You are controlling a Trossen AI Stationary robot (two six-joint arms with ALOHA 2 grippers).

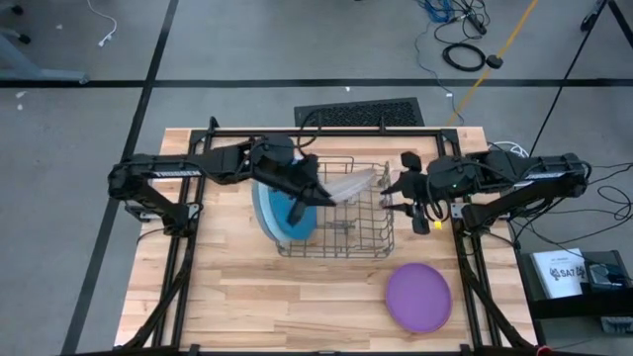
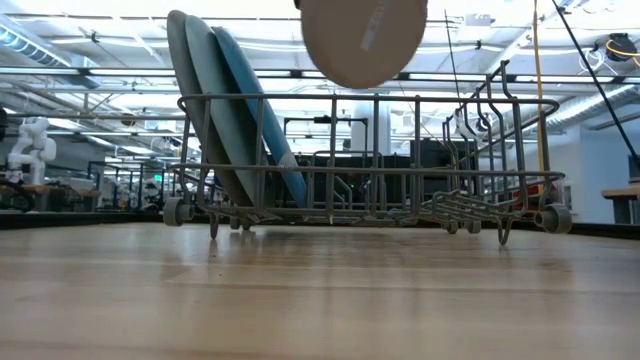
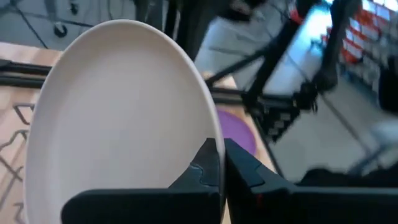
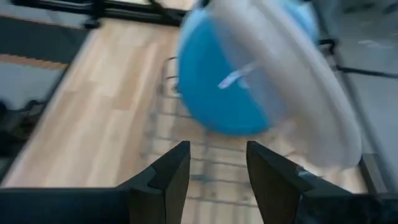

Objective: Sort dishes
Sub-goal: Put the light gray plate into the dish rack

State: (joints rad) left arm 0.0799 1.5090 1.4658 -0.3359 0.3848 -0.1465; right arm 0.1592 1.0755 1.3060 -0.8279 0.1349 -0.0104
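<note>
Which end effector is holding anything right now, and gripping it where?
Left end effector pinches the beige-grey plate at its rim, above the dish rack. Right end effector is open, holding nothing.

Overhead and table-level views share the wire rack (image 1: 336,213); wrist cameras sit close.

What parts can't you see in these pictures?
- Beige plate: low view, its top and the left gripper holding it are cut off by the picture's upper edge.
- Big plates in the dish rack: high view, the left arm covers their upper part.
- Purple plate: left wrist view, mostly hidden behind the beige plate.
- Right wrist view: the plates past the open right gripper are blurred.
</note>
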